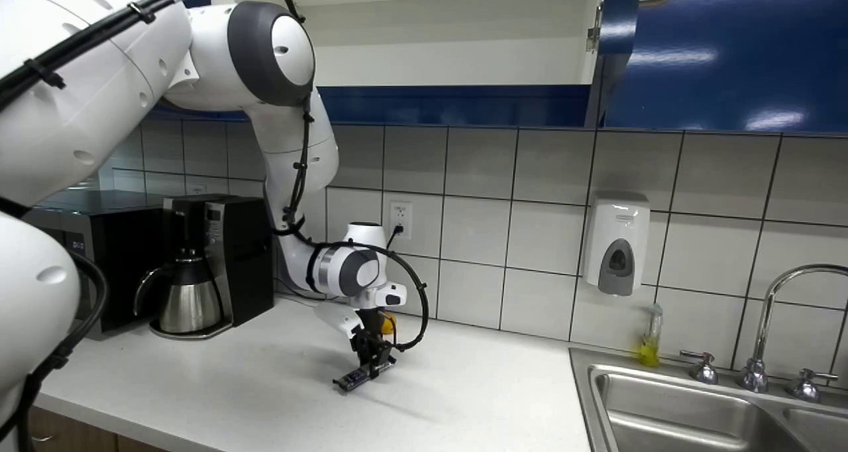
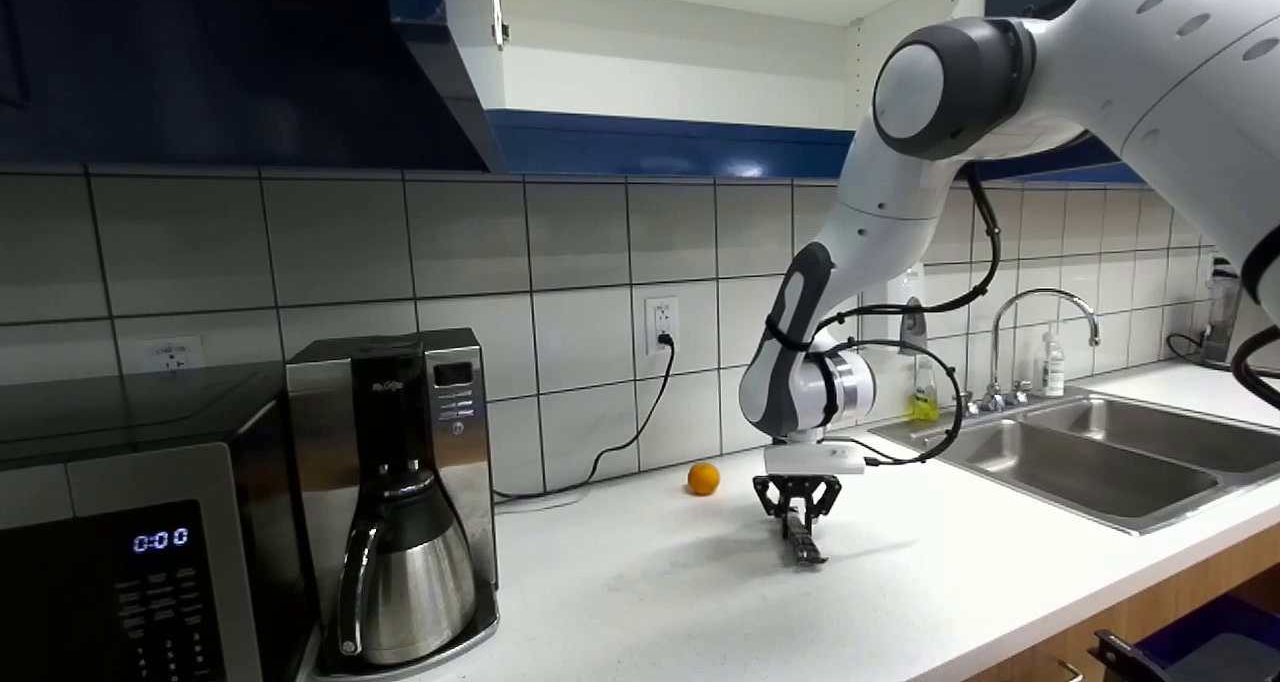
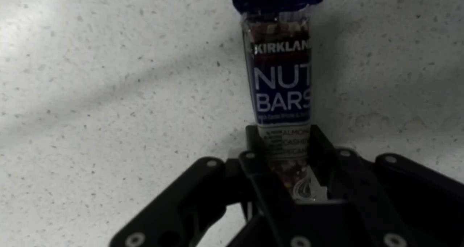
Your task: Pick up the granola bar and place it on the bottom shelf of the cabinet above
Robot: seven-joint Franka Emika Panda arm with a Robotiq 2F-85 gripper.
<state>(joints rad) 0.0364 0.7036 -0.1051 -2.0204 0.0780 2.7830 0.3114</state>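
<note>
The granola bar, in a dark purple wrapper, lies lengthwise between my fingers in the wrist view [image 3: 282, 91]; its far end sticks out ahead of them. My gripper [image 3: 284, 145] is shut on the bar, with a finger touching each side. The bar shows low over the counter in both exterior views [image 1: 353, 378] [image 2: 805, 545], with my gripper [image 1: 375, 367] [image 2: 797, 524] pointing down on it. I cannot tell whether it touches the counter. The cabinet [image 1: 457, 104] [image 2: 680, 145] is open above, with a white interior. Its blue lower edge hides the top of the bottom shelf.
A small orange ball [image 2: 703, 478] sits on the counter near the tiled wall. A coffee maker [image 2: 460, 482] and a microwave [image 2: 150, 522] stand at one end. A steel sink [image 1: 669, 399] with a faucet [image 1: 765, 306] is at the other. An open blue door [image 1: 722, 61] flanks the cabinet opening.
</note>
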